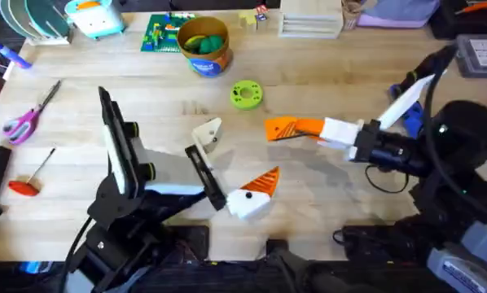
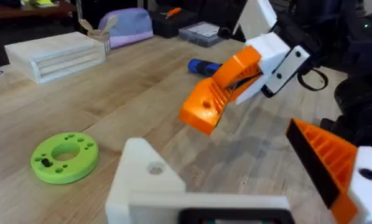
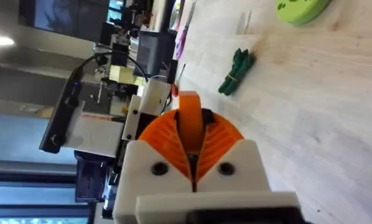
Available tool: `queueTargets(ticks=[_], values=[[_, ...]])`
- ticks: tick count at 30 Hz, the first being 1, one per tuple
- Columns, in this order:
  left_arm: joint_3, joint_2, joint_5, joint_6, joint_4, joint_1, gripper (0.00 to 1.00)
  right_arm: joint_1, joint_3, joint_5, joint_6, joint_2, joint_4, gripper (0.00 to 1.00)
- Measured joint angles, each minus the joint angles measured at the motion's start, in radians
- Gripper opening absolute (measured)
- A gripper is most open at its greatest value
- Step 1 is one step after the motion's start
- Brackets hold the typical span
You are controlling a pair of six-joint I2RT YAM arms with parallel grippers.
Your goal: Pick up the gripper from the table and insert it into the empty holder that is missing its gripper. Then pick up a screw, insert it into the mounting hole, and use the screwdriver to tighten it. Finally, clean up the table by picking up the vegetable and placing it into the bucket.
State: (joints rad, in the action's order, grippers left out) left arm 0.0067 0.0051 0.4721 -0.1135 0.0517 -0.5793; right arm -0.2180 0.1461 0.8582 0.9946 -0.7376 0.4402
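Observation:
My right gripper [image 1: 286, 129] hovers over the table's middle, shut on the small orange gripper [image 2: 201, 111]. That piece pokes out between its orange fingers [image 3: 220, 140] in the right wrist view. My left gripper [image 1: 237, 159] stands wide open, with nothing between its jaws. One jaw carries an orange finger [image 2: 332, 160]. The other is the bare white holder [image 1: 208, 133], with the mounting hole [image 2: 155, 168] in its face. The held piece hangs a short way from the holder. The blue screwdriver [image 1: 410, 115] lies behind the right arm. The dark green vegetable [image 3: 236, 71] lies on the table. The orange-yellow bucket [image 1: 204, 55] stands at the back.
A lime-green ring [image 1: 245, 94] lies between bucket and grippers. Purple scissors [image 1: 25, 120] and a red-handled tool [image 1: 25, 185] lie at the left. A wooden block stack [image 1: 310, 23] and a grey parts box [image 1: 480, 53] sit at the back right.

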Motion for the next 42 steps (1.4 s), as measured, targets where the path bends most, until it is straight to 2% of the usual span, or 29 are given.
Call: queueTargets(ticks=[7,10,15,23,32,42], values=[[0.000,0.000,0.000,0.000,0.000,0.000,0.993,-0.014,-0.043,0.008,0.115,0.000,0.077,0.028],[0.000,0.000,0.000,0.000,0.000,0.000,0.993,-0.042,-0.043,0.003,0.147,0.000,0.082,0.028],[0.000,0.000,0.000,0.000,0.000,0.000,0.993,-0.098,-0.043,-0.020,0.194,-0.031,0.184,0.028],[0.000,0.000,0.000,0.000,0.000,0.000,0.993,-0.128,-0.032,-0.034,0.282,-0.207,0.338,0.028],[0.000,0.000,0.001,0.000,0.000,0.000,0.993,-0.185,0.125,0.030,0.308,-0.473,0.437,0.028],[0.000,0.000,0.001,0.000,0.000,0.000,0.993,-0.213,0.134,0.055,0.311,-0.507,0.466,0.028]])
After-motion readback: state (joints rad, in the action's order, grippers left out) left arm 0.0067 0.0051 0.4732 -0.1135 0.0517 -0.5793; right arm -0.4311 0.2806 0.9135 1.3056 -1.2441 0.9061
